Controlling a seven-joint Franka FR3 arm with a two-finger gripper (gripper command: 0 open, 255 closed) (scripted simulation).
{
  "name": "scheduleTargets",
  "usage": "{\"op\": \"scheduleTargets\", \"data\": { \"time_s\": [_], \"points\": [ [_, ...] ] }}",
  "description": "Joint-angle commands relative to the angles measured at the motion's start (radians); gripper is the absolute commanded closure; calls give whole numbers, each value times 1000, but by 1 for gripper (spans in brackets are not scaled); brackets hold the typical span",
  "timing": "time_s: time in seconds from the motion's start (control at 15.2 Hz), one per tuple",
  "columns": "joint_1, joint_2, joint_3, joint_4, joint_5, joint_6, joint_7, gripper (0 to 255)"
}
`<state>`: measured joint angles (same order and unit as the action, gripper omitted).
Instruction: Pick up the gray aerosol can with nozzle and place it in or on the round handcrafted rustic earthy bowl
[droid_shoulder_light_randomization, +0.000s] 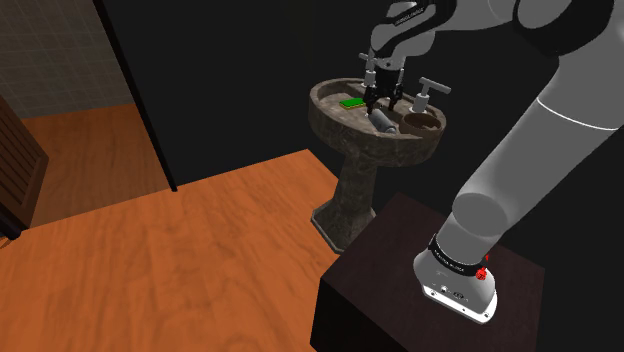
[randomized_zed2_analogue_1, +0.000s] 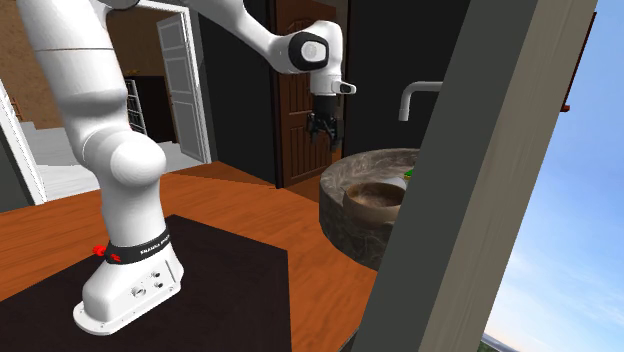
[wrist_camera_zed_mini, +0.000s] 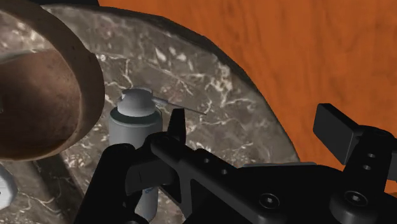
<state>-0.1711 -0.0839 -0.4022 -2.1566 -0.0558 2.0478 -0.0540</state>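
The gray aerosol can (wrist_camera_zed_mini: 132, 125) has a pale cap and a thin nozzle straw, and it lies on the mottled stone sink (wrist_camera_zed_mini: 210, 83) right beside the round brown bowl (wrist_camera_zed_mini: 35, 95). My gripper (wrist_camera_zed_mini: 254, 127) hovers above the sink rim, open and holding nothing. The can sits just outside one fingertip (wrist_camera_zed_mini: 179, 125), not between the fingers, and the hand hides its lower body. From the shoulder view, the gripper (droid_shoulder_light_randomization: 383, 97) hangs just over the can (droid_shoulder_light_randomization: 383, 121), with the bowl (droid_shoulder_light_randomization: 422, 121) to the right. In the second exterior view the gripper (randomized_zed2_analogue_1: 322, 131) is above the sink's edge (randomized_zed2_analogue_1: 345, 205).
A green block (droid_shoulder_light_randomization: 351, 102) lies on the pedestal sink's (droid_shoulder_light_randomization: 352, 140) far left. Two faucet handles (droid_shoulder_light_randomization: 431, 92) stand at its back. Orange wood floor (droid_shoulder_light_randomization: 200, 240) surrounds the pedestal. A dark post (randomized_zed2_analogue_1: 470, 180) blocks part of the second exterior view.
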Motion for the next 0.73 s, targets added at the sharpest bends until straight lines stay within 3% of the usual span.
{"op": "scheduleTargets", "data": {
  "time_s": [0.0, 0.66],
  "points": [
    [-13, 72, -20, 44, 27, 23, -23, 0],
    [-137, 418, -69, 285, 188, 89, -144, 0]
  ]
}}
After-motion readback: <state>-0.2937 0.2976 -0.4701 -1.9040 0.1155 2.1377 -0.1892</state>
